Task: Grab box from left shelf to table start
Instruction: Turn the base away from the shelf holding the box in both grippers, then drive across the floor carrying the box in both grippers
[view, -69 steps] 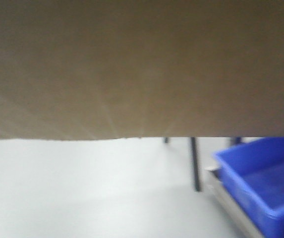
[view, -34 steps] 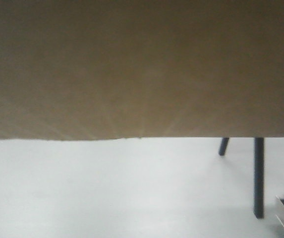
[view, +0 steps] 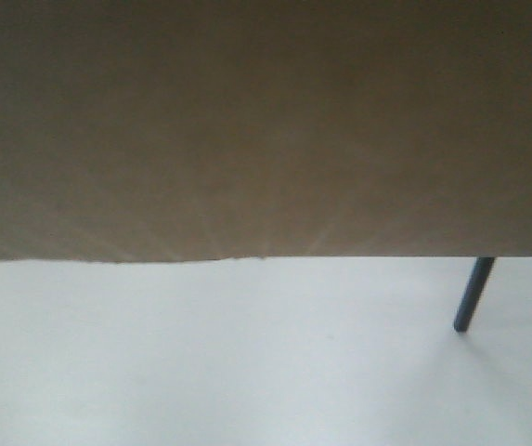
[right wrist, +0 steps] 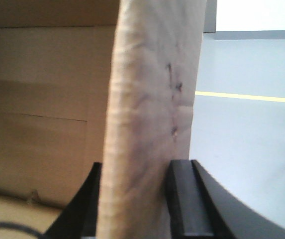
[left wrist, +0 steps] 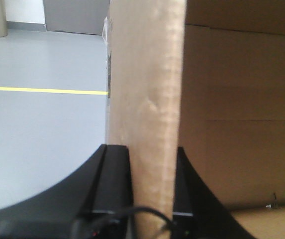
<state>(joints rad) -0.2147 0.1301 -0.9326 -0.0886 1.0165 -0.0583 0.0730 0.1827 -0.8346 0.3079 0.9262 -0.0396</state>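
the box [view: 266,130] is the biggest thing in sight: in the front view its plain brown side fills the whole upper part of the frame, and its lower edge runs straight across above the pale grey floor [view: 247,362]. it hangs between the two grippers, each clamped on one upright cardboard wall. the left gripper [left wrist: 149,152] is clenched on a wall edge, with one black finger [left wrist: 113,169] pressed on the outer face and the other on the inner face; the box's inside opens to the right of these fingers, and bare floor lies to their left. the right gripper [right wrist: 137,169] grips the opposite wall the same way, its fingers [right wrist: 182,189] tight against creased cardboard, with the box's inside to their left and floor to their right. a yellow line [left wrist: 43,90] crosses the floor well beyond the left fingers, and another stretch shows beyond the right ones. two dark slanted legs [view: 474,293] stand on the floor under the box's right end. a thin black cable [left wrist: 142,211] loops across the base of the left fingers.
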